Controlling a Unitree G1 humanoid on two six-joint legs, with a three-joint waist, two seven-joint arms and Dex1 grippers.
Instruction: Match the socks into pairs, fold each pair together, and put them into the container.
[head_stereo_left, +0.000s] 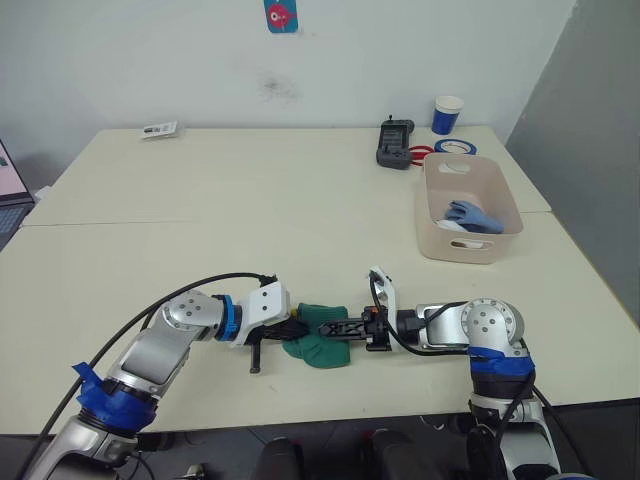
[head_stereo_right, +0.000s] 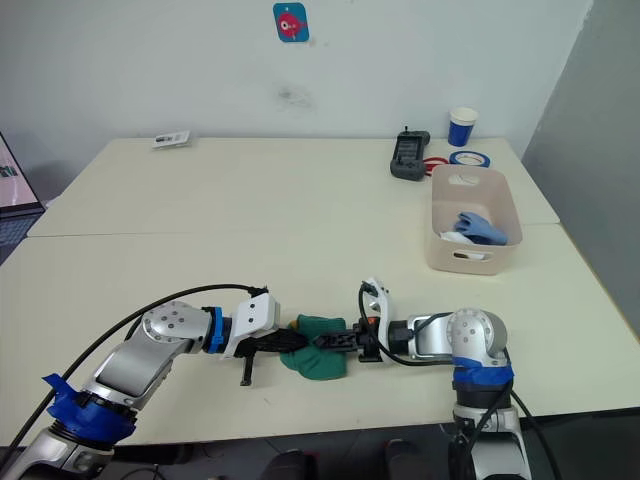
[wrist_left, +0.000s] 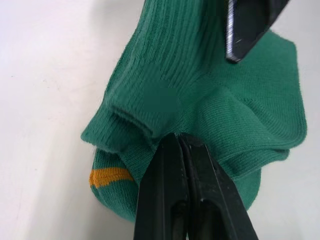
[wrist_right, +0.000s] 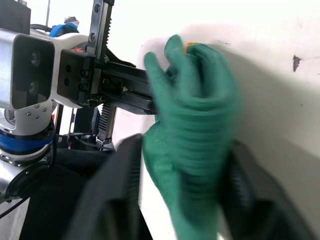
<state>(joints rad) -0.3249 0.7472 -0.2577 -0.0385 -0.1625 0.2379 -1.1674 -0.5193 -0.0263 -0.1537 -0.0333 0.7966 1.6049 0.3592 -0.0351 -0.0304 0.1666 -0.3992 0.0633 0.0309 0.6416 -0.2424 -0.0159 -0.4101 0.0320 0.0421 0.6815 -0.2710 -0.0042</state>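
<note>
Left end effector (wrist_left: 186, 150), fingers pressed together, pinches the dark green socks (wrist_left: 200, 95) (orange-yellow mark (wrist_left: 111, 176) showing).

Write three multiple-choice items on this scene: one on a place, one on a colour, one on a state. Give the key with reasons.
1. Where is the beige tub?
A. on the robot's right side of the table
B. on the floor
C. between the arms

2. What colour are the socks between the arms?
A. white
B. dark green
C. red

3. How is the left pincer?
A. wide open
B. shut on the socks
C. holding a cup

Key: A, the tub stands far right; B, the wrist views show green cloth; B, its fingers pinch the fabric.
</note>
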